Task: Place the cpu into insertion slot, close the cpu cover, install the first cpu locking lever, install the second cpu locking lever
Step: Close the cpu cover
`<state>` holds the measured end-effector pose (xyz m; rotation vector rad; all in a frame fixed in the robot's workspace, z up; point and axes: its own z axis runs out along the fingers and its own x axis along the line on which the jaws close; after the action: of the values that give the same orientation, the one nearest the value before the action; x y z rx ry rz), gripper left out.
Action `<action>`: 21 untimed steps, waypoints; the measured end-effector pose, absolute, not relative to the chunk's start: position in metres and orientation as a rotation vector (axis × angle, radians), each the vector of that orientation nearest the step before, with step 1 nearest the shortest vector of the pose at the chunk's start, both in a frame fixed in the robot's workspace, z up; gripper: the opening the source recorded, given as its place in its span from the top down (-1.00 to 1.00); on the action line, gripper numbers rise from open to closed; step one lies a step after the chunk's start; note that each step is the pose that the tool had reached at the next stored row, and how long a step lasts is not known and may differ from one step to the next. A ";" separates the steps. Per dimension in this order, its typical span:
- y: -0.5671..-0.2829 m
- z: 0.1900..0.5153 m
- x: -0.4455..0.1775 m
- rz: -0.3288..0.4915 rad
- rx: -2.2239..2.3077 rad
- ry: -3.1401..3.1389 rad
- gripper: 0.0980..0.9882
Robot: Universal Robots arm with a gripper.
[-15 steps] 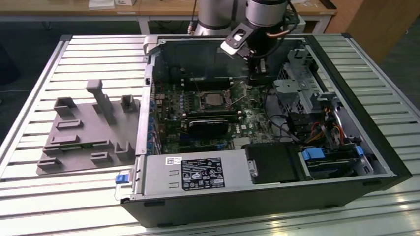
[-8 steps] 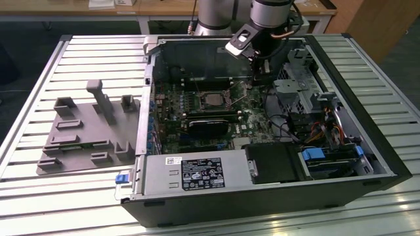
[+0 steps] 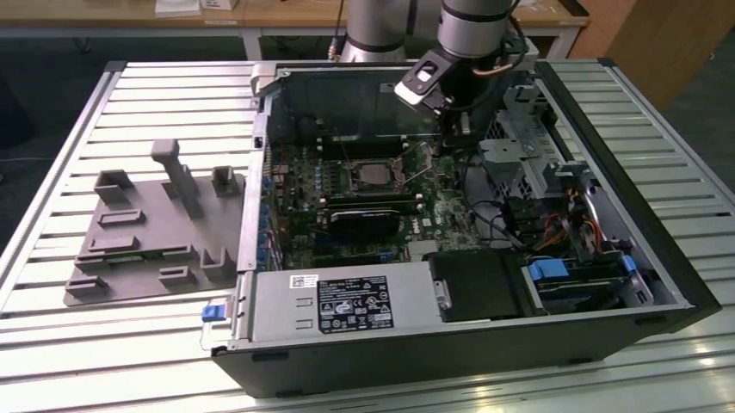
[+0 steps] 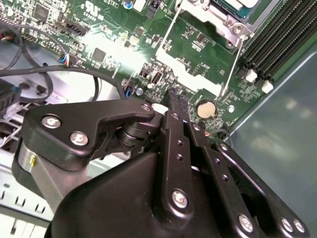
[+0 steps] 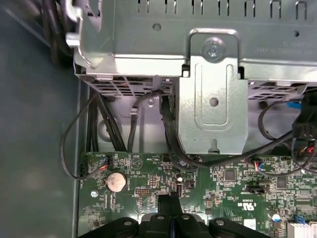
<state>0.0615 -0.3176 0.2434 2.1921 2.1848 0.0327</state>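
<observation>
The insertion slot sits on the green board in the open case, its silvery rim around a grey centre. In the second wrist view the cpu lies in the socket under the silvery cpu cover. Two thin wire locking levers stand free beside the socket. My gripper hangs over the board, to the exterior view's right of the socket. Its black fingers are pressed together with nothing between them; the first wrist view shows the gripper near the coin cell.
A black block lies just in front of the socket. The metal drive cage and loose cables crowd the gripper's side. The power supply fills the left part of the case front. A grey fixture plate lies on the slatted table.
</observation>
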 end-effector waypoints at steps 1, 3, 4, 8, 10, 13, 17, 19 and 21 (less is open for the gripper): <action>-0.318 0.242 0.062 0.031 2.193 2.186 0.99; -0.318 0.238 0.062 0.027 2.195 2.187 0.99; -0.318 0.235 0.062 0.024 2.196 2.189 0.99; -0.318 0.233 0.062 0.022 2.197 2.190 0.99; -0.318 0.233 0.062 0.022 2.197 2.190 0.99; -0.318 0.233 0.062 0.014 2.201 2.194 0.99; -0.318 0.233 0.062 -0.050 2.228 2.223 0.99; -0.318 0.232 0.063 -0.091 2.245 2.240 0.99; -0.318 0.232 0.063 -0.110 2.253 2.248 0.99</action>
<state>0.0631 -0.3176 0.2323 2.2532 2.2484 -0.1101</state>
